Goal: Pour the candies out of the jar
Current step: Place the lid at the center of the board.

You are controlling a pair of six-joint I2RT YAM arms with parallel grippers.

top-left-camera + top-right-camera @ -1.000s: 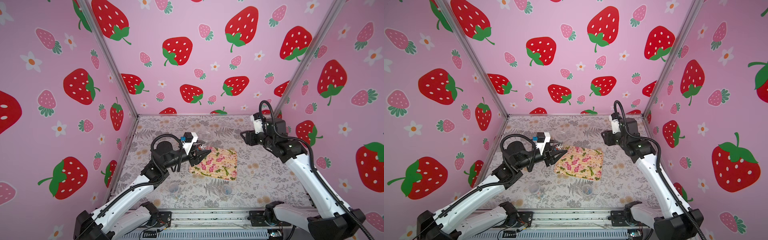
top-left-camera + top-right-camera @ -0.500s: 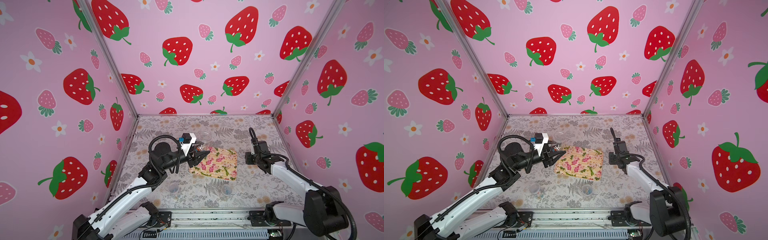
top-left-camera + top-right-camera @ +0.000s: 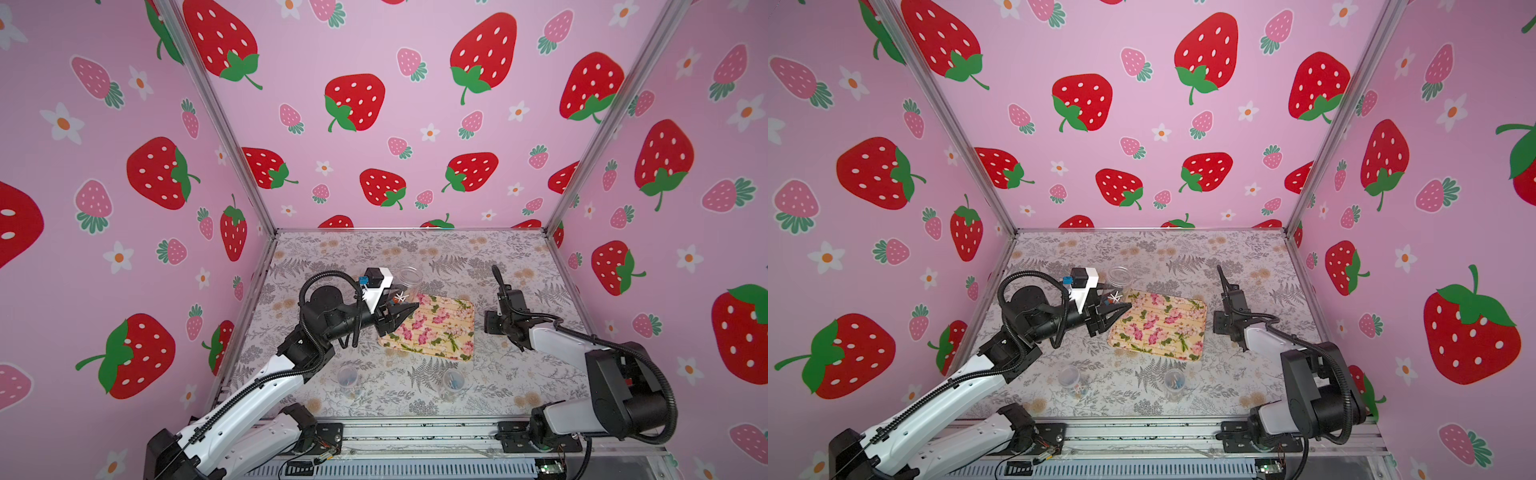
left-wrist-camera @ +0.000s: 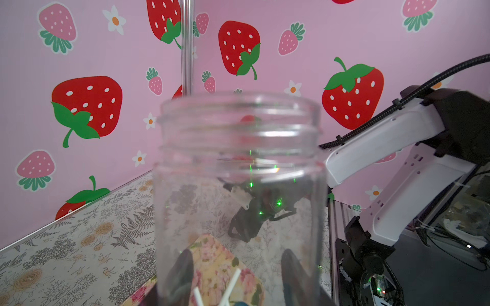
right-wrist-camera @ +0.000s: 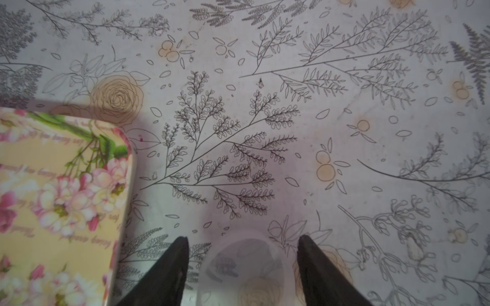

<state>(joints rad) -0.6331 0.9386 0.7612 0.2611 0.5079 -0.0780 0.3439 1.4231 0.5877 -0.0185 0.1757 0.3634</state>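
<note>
Blurred up close: jar (image 4: 238, 172). Cut off at the picture's edge: candies (image 4: 233, 283), just two white sticks showing.

Robot-manipulation lab cell — three walls (image 3: 415, 124) papered in pink strawberry print meet at bare metal corner posts (image 3: 225, 124), enclosing a table (image 3: 415, 249) under a floral cover; the left arm (image 3: 257, 395) and right arm (image 3: 569, 345) are mounted on a metal rail (image 3: 415, 436) along its front edge.

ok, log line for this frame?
left gripper: shut on jar, mouth open | candies: in jar | tray: no candies | right gripper: open, beside tray, clear lid on table between fingers
</note>
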